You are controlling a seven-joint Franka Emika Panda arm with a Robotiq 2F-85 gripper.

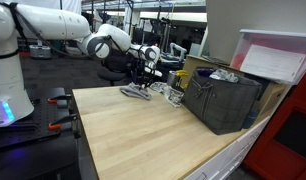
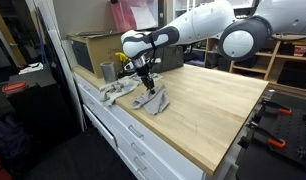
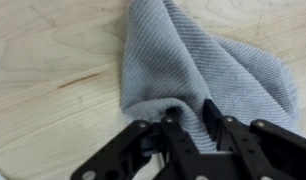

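Note:
A grey ribbed cloth lies bunched on the light wooden tabletop. In the wrist view my gripper comes in from the bottom, and a raised fold of the cloth lies between its closing black fingers. Both exterior views show the arm reaching down over the table. There the gripper stands upright on the cloth, near the table's far end.
A dark grey tote bag sits on the table beside the cloth. A metal cup, a second crumpled cloth and a cardboard box lie close by. The table's edge runs just past the cloths.

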